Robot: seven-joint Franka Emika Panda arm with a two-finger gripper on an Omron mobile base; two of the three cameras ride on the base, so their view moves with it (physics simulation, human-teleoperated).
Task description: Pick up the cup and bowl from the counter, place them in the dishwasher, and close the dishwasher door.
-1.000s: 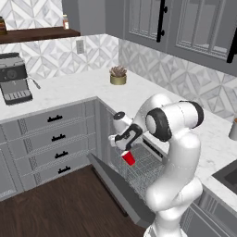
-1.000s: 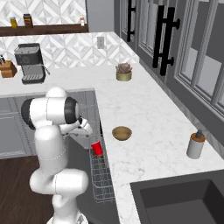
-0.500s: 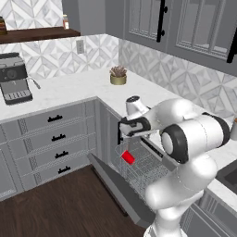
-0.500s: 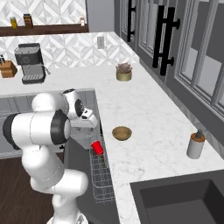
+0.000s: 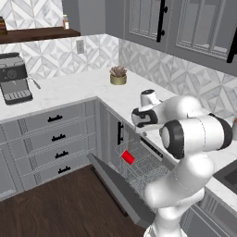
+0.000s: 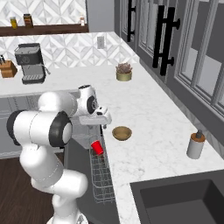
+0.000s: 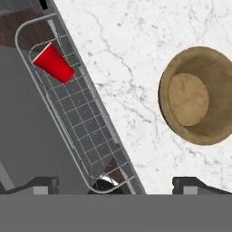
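Observation:
The red cup (image 5: 128, 157) (image 6: 97, 147) (image 7: 53, 63) lies on its side in the grey wire rack (image 7: 77, 113) of the open dishwasher. The dishwasher door (image 5: 115, 187) hangs down flat. The tan bowl (image 6: 121, 132) (image 7: 199, 95) stands upright on the white marble counter (image 7: 127, 54), close to its edge. My gripper (image 5: 139, 121) (image 6: 104, 121) (image 7: 120, 186) hovers open and empty over the counter edge, above the rack and to the left of the bowl. It touches neither the cup nor the bowl.
A potted plant (image 5: 118, 75) (image 6: 124, 72) stands near the back wall. A grey soap dispenser (image 6: 195, 144) sits right of the bowl, with the dark sink (image 6: 183, 201) in front. A coffee machine (image 5: 14, 83) occupies the left counter, above drawer cabinets.
My hand has risen from the rack, where the cup stays behind, and swung up over the counter edge toward the bowl. The jaws have opened.

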